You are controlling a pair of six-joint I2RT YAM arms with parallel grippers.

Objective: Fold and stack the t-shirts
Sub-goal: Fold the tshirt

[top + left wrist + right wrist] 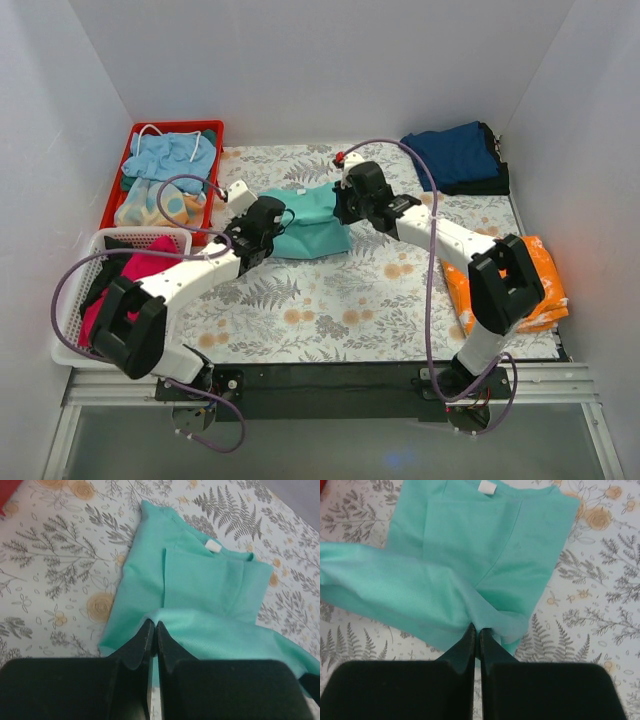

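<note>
Your left claw (154,626) and right claw (476,628) are each pinched tight on a raised fold of the teal t-shirt (485,540). It lies just ahead of both on the bench (60,580). From above, the arms cover both its ends.

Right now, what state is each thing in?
Teal shirt: partly folded, one flap raised.
Left fingers: shut on teal shirt.
Right fingers: shut on teal shirt.
Navy shirt: folded, far right corner.
Orange shirt: folded, right edge.
Magenta shirt: bunched in white basket.
Red basket: holds loose clothes.
</note>
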